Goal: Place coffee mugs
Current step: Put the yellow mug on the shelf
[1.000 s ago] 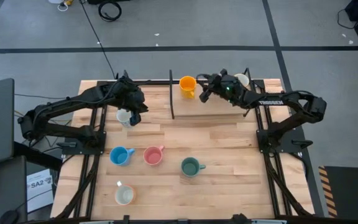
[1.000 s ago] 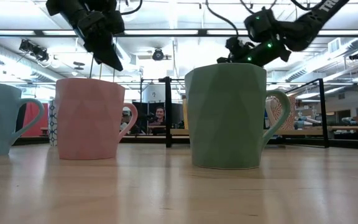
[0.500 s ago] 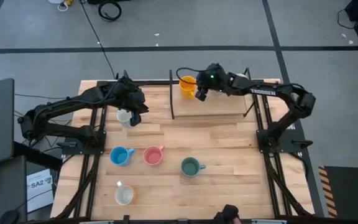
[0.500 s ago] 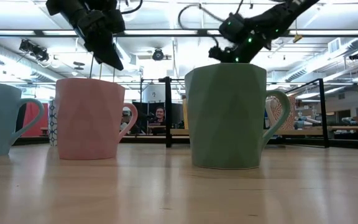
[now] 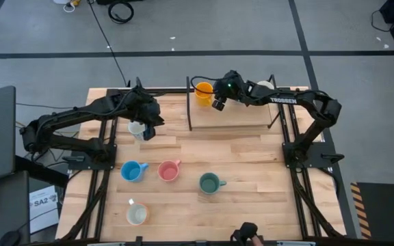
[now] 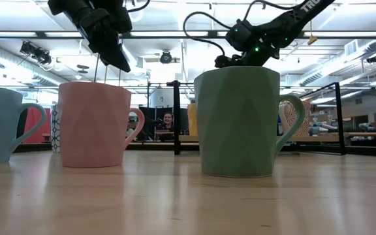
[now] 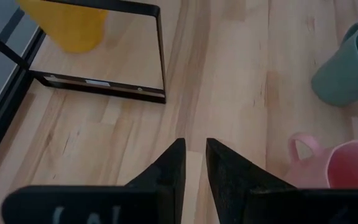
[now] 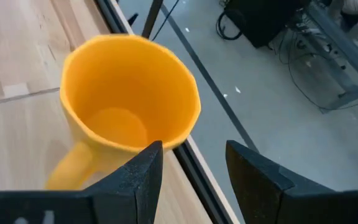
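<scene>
Left arm reaching inward, left pincer [image 5: 149,130] fingers nearly together, right arm stretched across, right pincer [image 5: 217,104] fingers spread apart

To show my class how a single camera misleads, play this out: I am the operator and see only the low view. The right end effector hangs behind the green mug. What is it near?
Observer: From above, the right end effector is right beside the orange mug, near the table's far edge, by a black frame.
Operator: Are its fingers open?
Observer: Yes. The right wrist view shows them apart, with the mug's rim just ahead of them and nothing gripped.
Operator: And the left arm?
Observer: Seen from above, the left end effector is right at a white mug on the table's left side.
</scene>
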Controlling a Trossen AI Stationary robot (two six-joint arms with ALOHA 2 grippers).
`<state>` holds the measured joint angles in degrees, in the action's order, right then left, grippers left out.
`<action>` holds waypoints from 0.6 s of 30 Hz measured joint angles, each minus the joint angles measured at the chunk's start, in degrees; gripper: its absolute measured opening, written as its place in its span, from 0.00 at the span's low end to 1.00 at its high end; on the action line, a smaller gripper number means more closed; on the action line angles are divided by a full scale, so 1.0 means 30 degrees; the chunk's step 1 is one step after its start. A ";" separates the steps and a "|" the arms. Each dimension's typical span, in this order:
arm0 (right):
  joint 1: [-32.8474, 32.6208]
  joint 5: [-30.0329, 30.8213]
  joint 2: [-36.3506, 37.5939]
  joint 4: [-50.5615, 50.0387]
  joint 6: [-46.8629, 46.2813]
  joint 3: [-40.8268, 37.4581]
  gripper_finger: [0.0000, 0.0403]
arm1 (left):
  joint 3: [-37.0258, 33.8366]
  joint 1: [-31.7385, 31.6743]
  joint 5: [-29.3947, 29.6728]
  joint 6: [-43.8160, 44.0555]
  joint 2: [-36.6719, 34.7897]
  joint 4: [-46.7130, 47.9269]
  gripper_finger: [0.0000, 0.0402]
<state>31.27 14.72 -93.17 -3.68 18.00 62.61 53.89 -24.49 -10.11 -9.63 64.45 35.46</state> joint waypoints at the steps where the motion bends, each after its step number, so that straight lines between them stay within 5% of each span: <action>1: 0.0000 -0.0027 0.0000 0.0209 0.0000 -0.0007 0.45 | 0.0000 0.0000 0.0012 0.0000 0.0000 0.0007 0.17; 9: 0.0000 -0.1223 -0.0390 0.1004 -0.0146 0.0001 0.45 | 0.0000 0.0000 0.0058 0.0000 0.0000 -0.0044 0.17; 18: -0.0045 0.0212 -0.0284 0.1287 -0.0154 0.0423 0.45 | 0.0000 -0.0007 0.0060 0.0000 0.0000 -0.0051 0.17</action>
<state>31.13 15.35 -94.02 0.18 17.54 63.88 53.89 -24.51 -9.93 -9.63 64.45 35.31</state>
